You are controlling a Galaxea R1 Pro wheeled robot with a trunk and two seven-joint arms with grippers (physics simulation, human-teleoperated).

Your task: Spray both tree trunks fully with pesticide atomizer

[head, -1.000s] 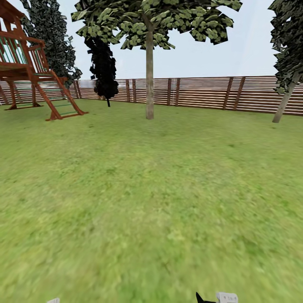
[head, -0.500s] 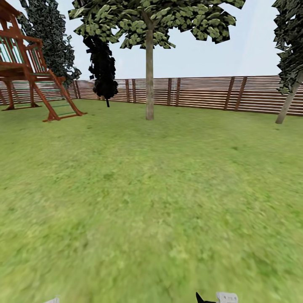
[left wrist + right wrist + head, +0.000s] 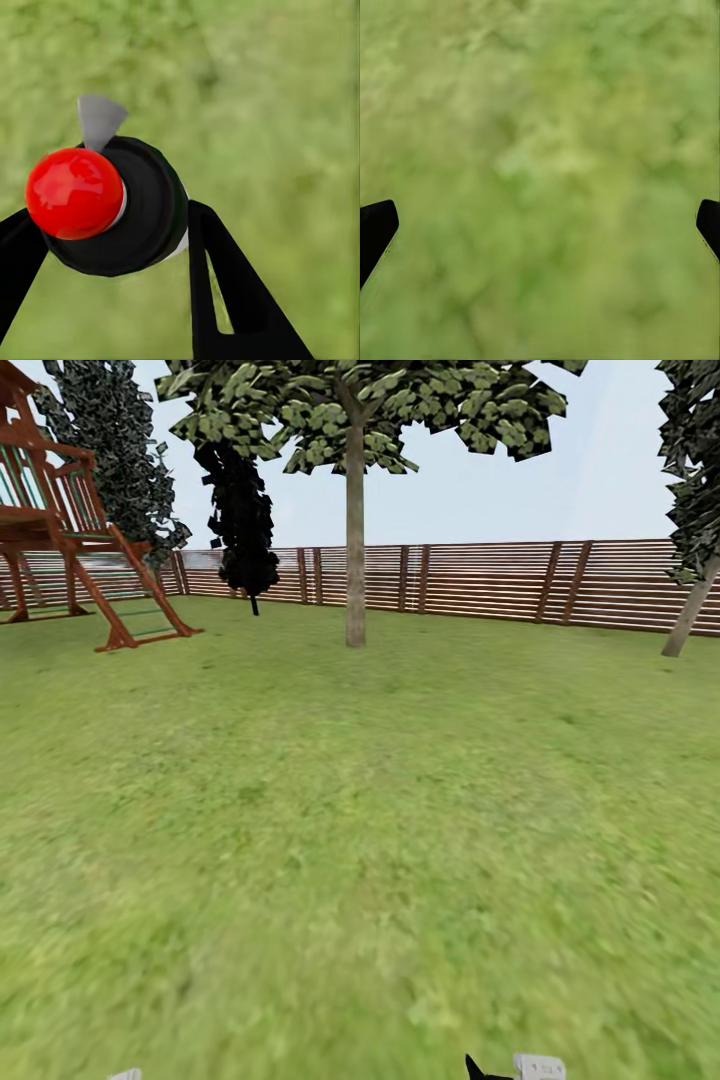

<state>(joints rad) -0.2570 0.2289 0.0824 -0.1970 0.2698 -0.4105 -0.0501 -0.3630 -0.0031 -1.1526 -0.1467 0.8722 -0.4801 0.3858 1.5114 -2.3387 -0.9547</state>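
The pesticide atomizer (image 3: 112, 206), a black body with a red knob and a grey nozzle, sits between the black fingers (image 3: 225, 285) of my left gripper (image 3: 112, 232), which is shut on it above grass. My right gripper (image 3: 540, 225) hangs open over bare lawn, its fingertips (image 3: 375, 225) far apart. Far ahead across the garden lawn (image 3: 360, 810) stands a tree (image 3: 360, 410) with pale green blocky leaves and a straight grey-brown trunk (image 3: 355, 540). A leaning trunk (image 3: 690, 610) under darker foliage rises at the right edge. The pesticide cloud is out of view.
A brown slatted fence (image 3: 480, 580) runs along the back of the lawn. A red-brown wooden play frame with a ladder (image 3: 90, 550) stands at the far left. Dark narrow conifers (image 3: 240, 510) grow near the fence behind it. Open grass lies between me and the tree.
The whole head view has shifted: the play frame slid left, the right-hand trunk slid right, and the central tree sits slightly lower. The camera has moved forward; the grippers hold as before.
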